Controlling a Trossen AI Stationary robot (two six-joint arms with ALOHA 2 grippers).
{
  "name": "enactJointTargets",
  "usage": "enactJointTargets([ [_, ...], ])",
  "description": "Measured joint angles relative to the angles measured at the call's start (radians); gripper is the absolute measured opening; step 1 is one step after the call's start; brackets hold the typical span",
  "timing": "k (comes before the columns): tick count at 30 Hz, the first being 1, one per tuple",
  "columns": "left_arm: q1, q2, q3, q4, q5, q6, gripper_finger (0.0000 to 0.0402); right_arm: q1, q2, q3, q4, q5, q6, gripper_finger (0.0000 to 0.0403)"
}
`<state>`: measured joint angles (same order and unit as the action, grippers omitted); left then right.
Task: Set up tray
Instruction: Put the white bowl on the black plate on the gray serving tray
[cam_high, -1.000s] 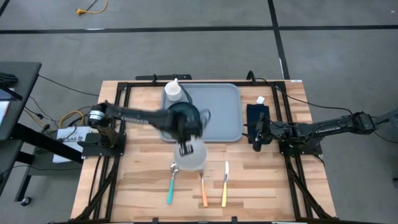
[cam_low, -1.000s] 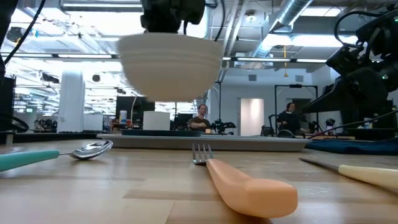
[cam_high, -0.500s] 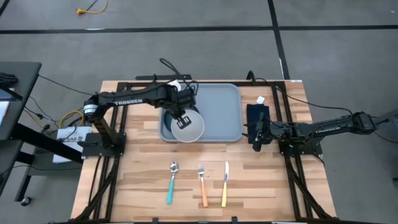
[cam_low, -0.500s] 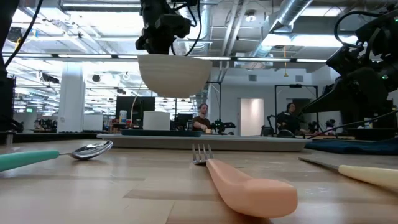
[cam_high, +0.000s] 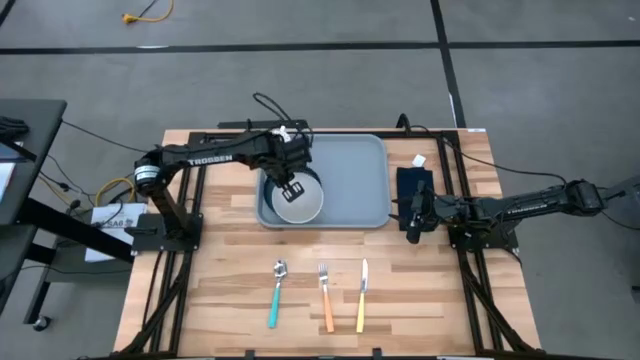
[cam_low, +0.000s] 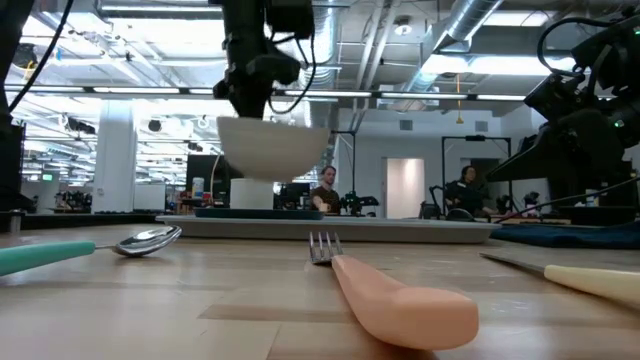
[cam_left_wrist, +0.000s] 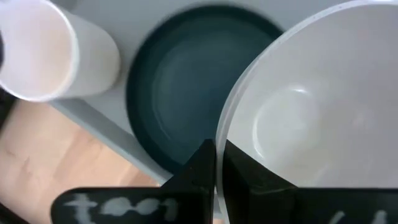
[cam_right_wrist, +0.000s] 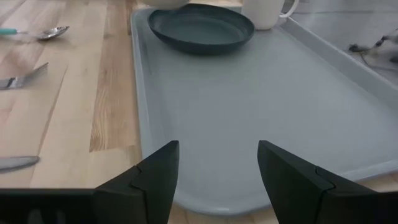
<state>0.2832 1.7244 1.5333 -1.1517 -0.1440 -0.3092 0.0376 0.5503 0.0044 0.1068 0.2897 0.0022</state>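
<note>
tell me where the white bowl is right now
In the high view the white bowl hangs from the left gripper over the tray's left end, above the dark plate.

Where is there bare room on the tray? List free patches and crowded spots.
Free: the tray's right half, from the white bowl across to the rim beside the black napkin. Crowded: its left end, where the white cup and teal plate sit and the left gripper holds the bowl above the plate.

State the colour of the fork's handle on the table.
The fork has an orange, salmon-toned handle, clearest in the low view, where it lies closest to the camera.
</note>
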Motion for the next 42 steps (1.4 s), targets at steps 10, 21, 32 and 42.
enactJointTargets([
  [10, 0.066, -0.127, -0.125, 0.136, 0.052, -0.002, 0.0, 0.0, 0.0, 0.005, 0.025, 0.0, -0.106, 0.0211],
  [21, 0.122, -0.149, -0.218, 0.197, 0.104, 0.011, 0.0, 0.001, 0.0, 0.009, 0.063, -0.001, 0.0, 0.0211],
  [32, 0.192, -0.214, -0.346, 0.302, 0.159, -0.061, 0.0, 0.018, 0.0, 0.011, 0.241, -0.016, 0.121, 0.0211],
  [42, 0.223, -0.201, -0.347, 0.294, 0.159, -0.1, 0.0, 0.115, 0.0, 0.012, 0.334, -0.055, 0.027, 0.0211],
])
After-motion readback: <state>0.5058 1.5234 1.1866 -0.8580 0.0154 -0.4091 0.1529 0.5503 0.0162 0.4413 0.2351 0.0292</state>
